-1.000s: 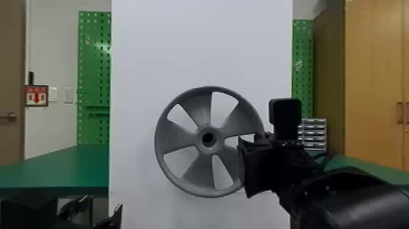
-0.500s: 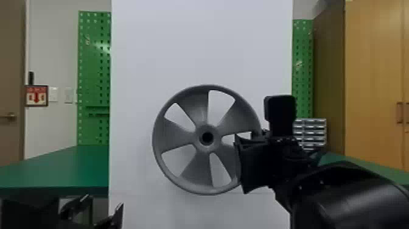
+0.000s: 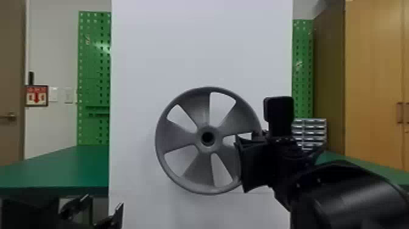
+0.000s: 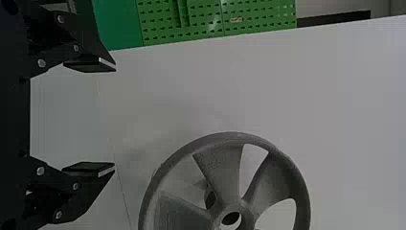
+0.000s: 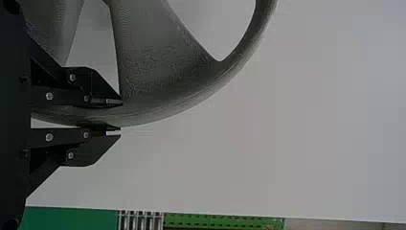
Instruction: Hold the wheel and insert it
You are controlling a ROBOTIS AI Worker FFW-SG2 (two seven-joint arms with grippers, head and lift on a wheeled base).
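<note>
one grey wheel [image 3: 178, 134] stands upright in front of the white board [image 3: 197, 45], between its left and right edges. the right gripper [image 3: 245, 144] is clamped on the rim, at the side toward the board's right edge. low near the left edge is the left gripper [image 3: 104, 201], its fingers well apart.

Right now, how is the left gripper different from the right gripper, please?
The left gripper is wide open and empty, while the right gripper is closed on the rim of the wheel. In the head view, the left gripper is low, near the bottom edge; the right gripper is higher, at the wheel's right side. Both are black, with two flat fingers.
</note>
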